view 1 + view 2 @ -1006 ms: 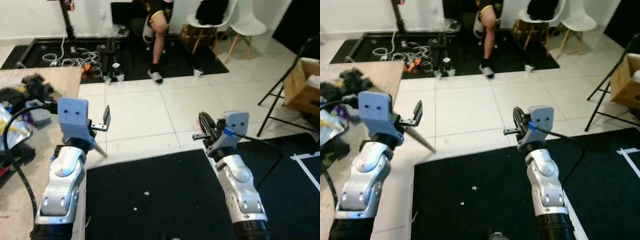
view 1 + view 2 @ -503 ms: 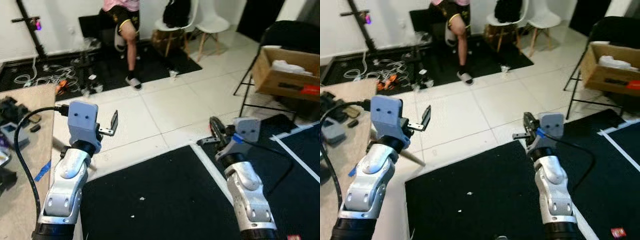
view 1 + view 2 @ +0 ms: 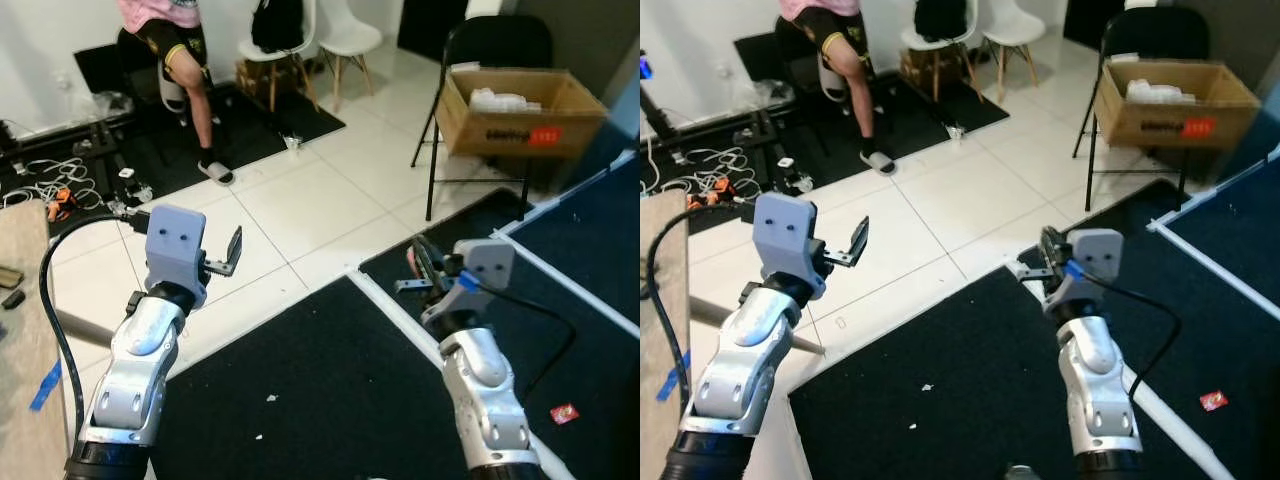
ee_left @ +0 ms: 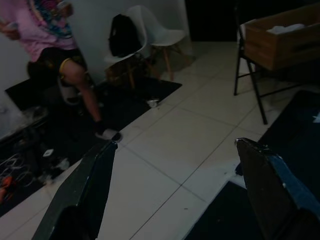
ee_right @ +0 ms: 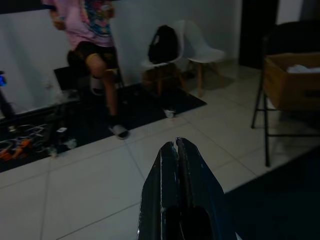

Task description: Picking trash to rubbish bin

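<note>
Both grippers carry nothing, the left gripper (image 3: 236,252) with jaws spread and the right gripper (image 5: 177,150) with jaws pressed together, so the robot seems to be searching, and the next move likely calls for approaching the small red wrapper (image 3: 564,412) on the black floor mat (image 3: 330,400).

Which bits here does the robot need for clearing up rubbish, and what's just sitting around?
For the job:
small red wrapper on the black mat
white scraps on the mat
left hand
right hand

Just there:
brown cardboard box
white chairs

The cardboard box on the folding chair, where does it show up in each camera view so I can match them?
Left eye view: cardboard box, upper right.
Right eye view: upper right, near the edge.
Left wrist view: upper right corner.
Right wrist view: right edge.
Shared landmark: the white chair with the black bag, farther back, toward the robot's left.
</note>
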